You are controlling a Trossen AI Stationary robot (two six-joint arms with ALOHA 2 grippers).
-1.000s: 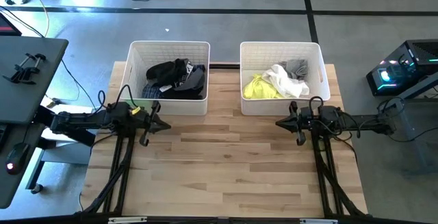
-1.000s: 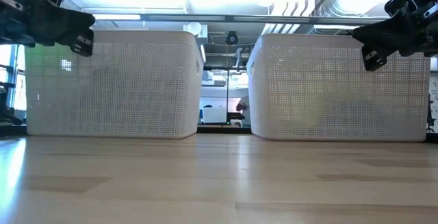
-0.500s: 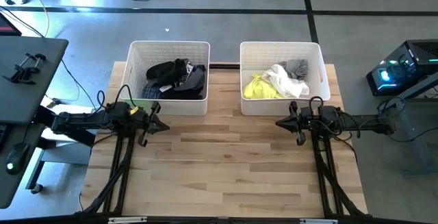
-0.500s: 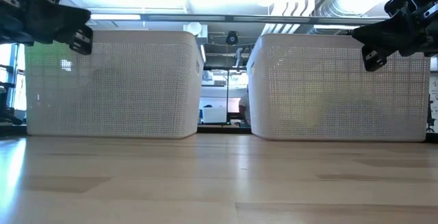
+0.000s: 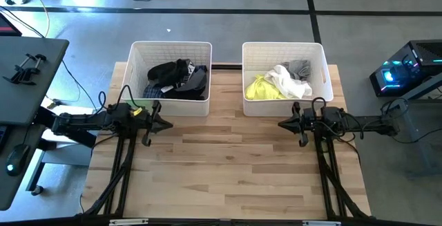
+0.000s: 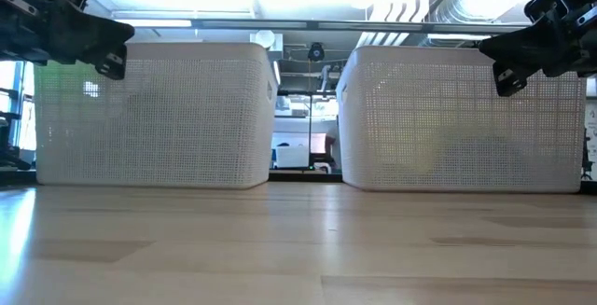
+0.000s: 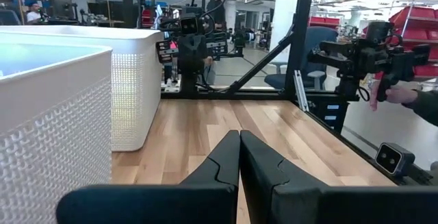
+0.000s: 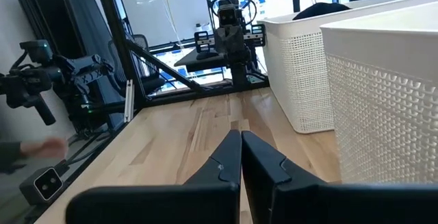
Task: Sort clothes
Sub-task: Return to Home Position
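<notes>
Seen from directly above, the wooden table [image 5: 235, 164] carries two white bins side by side along its 12 o'clock edge, with a narrow gap between them. The left bin [image 5: 170, 107] stands at 11 o'clock from the table's centre and holds the dark clothes [image 5: 176, 79], a black heap with a plaid piece [image 5: 153, 92] at its 8 o'clock edge. The right bin [image 5: 282, 107] stands at 1 o'clock and holds the light clothes: a neon yellow garment [image 5: 260, 90] at the bin's 9 o'clock side, a white garment [image 5: 290, 81] across its middle, and a grey garment [image 5: 300, 66] toward 1 o'clock.

The left gripper [image 5: 168, 124] hangs above the table just to the 6 o'clock side of the left bin, pointing toward 3 o'clock. Its fingers [image 7: 226, 159] are clenched together and hold nothing. The right gripper [image 5: 282, 124] hangs likewise below the right bin, pointing toward 9 o'clock, its fingers [image 8: 229, 157] pressed together and empty. In the level view both grippers sit near the height of the bins' rims.
</notes>
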